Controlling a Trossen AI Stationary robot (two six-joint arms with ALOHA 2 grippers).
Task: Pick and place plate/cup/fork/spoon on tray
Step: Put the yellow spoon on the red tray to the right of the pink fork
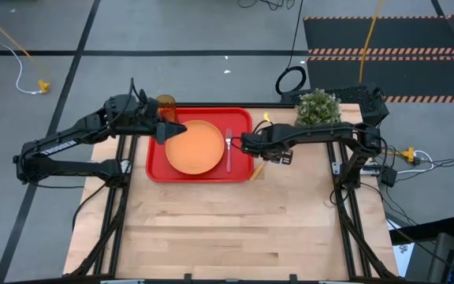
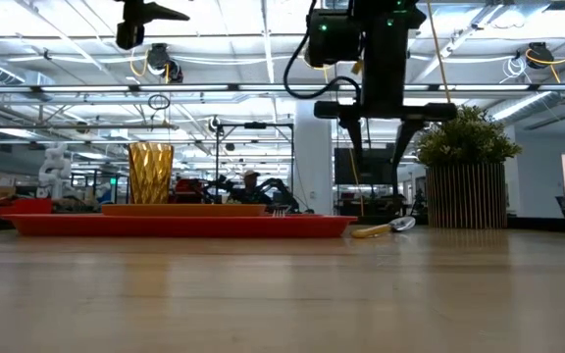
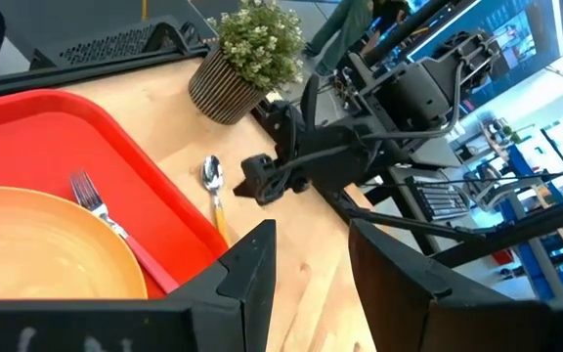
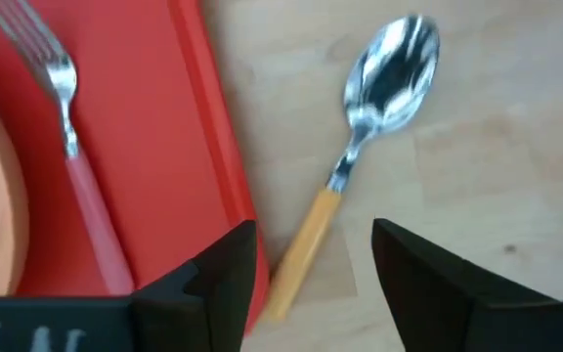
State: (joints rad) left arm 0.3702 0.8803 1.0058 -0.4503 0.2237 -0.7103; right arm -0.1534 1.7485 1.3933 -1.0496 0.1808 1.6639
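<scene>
Three pieces on the tray [image 1: 158, 168]: plate [image 1: 193, 147], cup [image 1: 166, 106] and fork [image 1: 228, 150]. Plate sitting flat near the tray's middle, filling much of its width. Cup upright at the tray's far left corner, just beyond the plate's rim. Fork lying along the tray's right side, between plate and right rim, tines toward the far edge, pink handle toward the near edge. Tray itself resting on the table [image 1: 227, 229] at its far edge, left of centre.

Off the tray: spoon [image 4: 365, 142], flat on the bare wood just outside the tray's right rim, bowl pointing toward the far edge, orange-yellow handle angled in toward the rim and ending close beside it. Not yet picked up.

Right gripper [image 1: 245, 143] hanging over the tray's right rim, above the fork and spoon handles, fingers [image 4: 436, 284] about half open and holding nothing; seen clear of the wood in the low view. Left gripper [image 1: 174, 129] hovering over the plate's far left rim, next to the cup, fingers parted and empty.

Beyond the spoon, a potted plant [image 1: 318, 108] standing near the table's far right corner, well apart from the tray. Grey floor around the table, with cables and a striped mat behind.
</scene>
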